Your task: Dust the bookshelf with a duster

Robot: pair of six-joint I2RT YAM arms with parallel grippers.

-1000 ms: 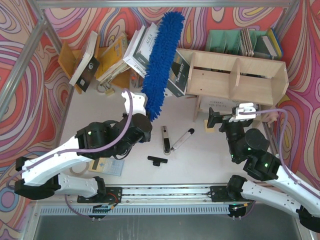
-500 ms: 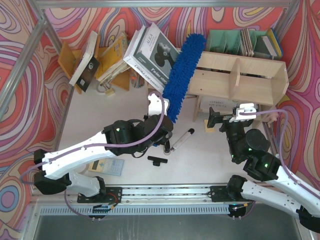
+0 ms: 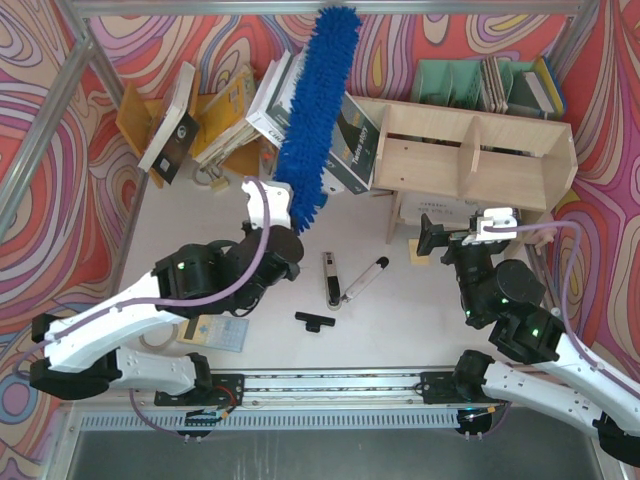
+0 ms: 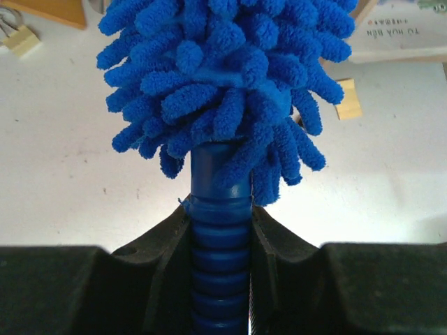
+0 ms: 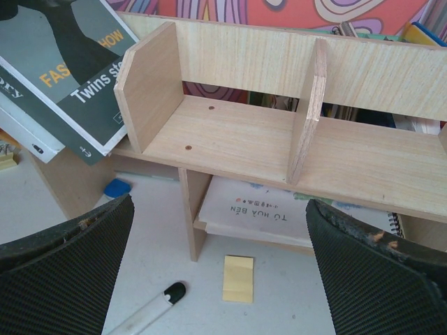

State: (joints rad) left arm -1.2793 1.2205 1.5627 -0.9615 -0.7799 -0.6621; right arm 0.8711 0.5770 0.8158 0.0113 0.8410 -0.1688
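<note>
Handle of duster (image 3: pixel 312 110) clenched in left tool (image 4: pixel 221 223), head pointed 12 o'clock, poised for bookshelf (image 3: pixel 470 150) at 2 o'clock; right tool (image 5: pixel 220 279) spread, empty.

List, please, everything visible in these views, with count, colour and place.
bookshelf: one, pale plywood, far right.
duster: one, bright blue, raised left of the bookshelf.
books: several, white, yellow, black, leaning far left.
file holders: several, green, behind the bookshelf.
hand tool: one, black-silver, table centre.
marker: one, white, black cap, beside the hand tool.
T-piece: one, black, near centre.
sticky pad: one, yellow, before the bookshelf.
left end effector: one, black, shut on the duster's handle.
right end effector: one, black, open, facing the bookshelf.
</note>
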